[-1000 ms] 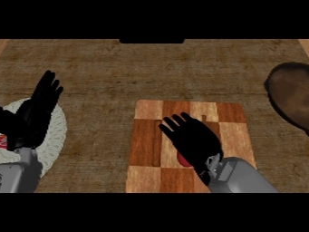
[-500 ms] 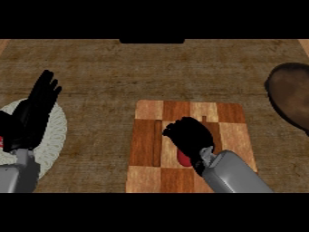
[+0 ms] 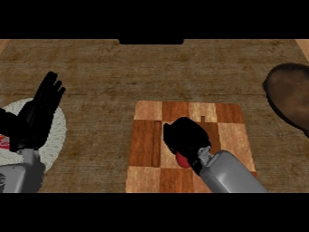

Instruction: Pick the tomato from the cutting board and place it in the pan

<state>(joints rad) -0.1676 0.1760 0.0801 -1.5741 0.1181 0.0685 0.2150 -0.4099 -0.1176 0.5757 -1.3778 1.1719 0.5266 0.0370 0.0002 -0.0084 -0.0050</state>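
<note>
I read this as the grasp step. On the cutting board (image 3: pixel 150 136) my right hand (image 3: pixel 187 135) is curled down over the tomato (image 3: pixel 182 160), fingers bent round it. Only a red sliver shows at the heel of the hand, near the board's middle. The tomato isn't lifted yet, as far as I can tell. The next move, I judge, is a straight lift off the board and a carry out past its right edge to the pan (image 3: pixel 297 95), keeping the fingers closed until I'm over the pan's bowl.

Now the surfaces. The counter (image 3: pixel 183 72) under the board is a dull, brown, woven-looking top. Right of the board, the pan is dark and matte, a round bowl with a long handle running down. The board itself is a flat rectangle of light and reddish wood in checks. Left of the board sits a pale round plate (image 3: pixel 60 131), and above it my left hand (image 3: pixel 40 113) rests with fingers spread and pointing up. The tomato looks smooth and round, so it could roll.
</note>
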